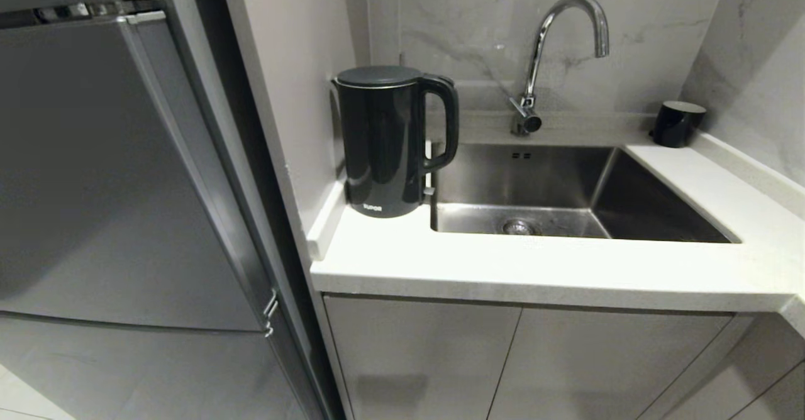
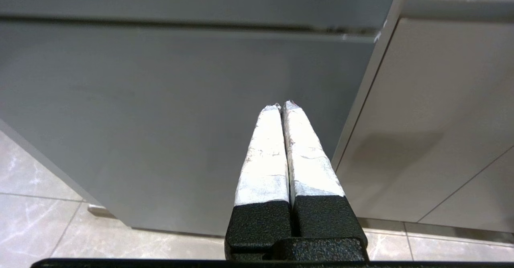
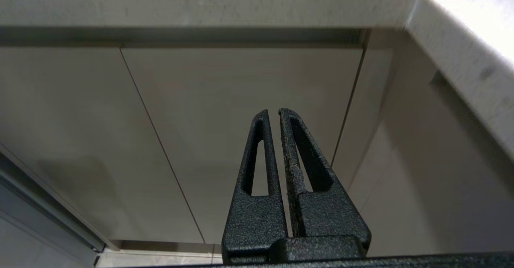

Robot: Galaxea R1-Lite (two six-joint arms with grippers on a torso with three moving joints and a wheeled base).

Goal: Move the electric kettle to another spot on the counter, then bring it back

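The electric kettle (image 1: 387, 140), a tall glossy black jug with a flat lid and a loop handle turned toward the sink, stands upright on the white counter (image 1: 503, 263) in its back left corner, against the wall. Neither arm shows in the head view. My left gripper (image 2: 283, 106) hangs low in front of the grey fridge door, its white-wrapped fingers pressed together with nothing between them. My right gripper (image 3: 274, 112) hangs below the counter edge (image 3: 200, 9), facing the cabinet doors, its black fingers shut and empty.
A steel sink (image 1: 566, 187) with a chrome tap (image 1: 553, 49) lies right of the kettle. A small black cup (image 1: 676, 123) stands at the back right corner. A tall grey fridge (image 1: 126, 187) flanks the counter's left end. Pale cabinet doors (image 1: 503, 363) run beneath.
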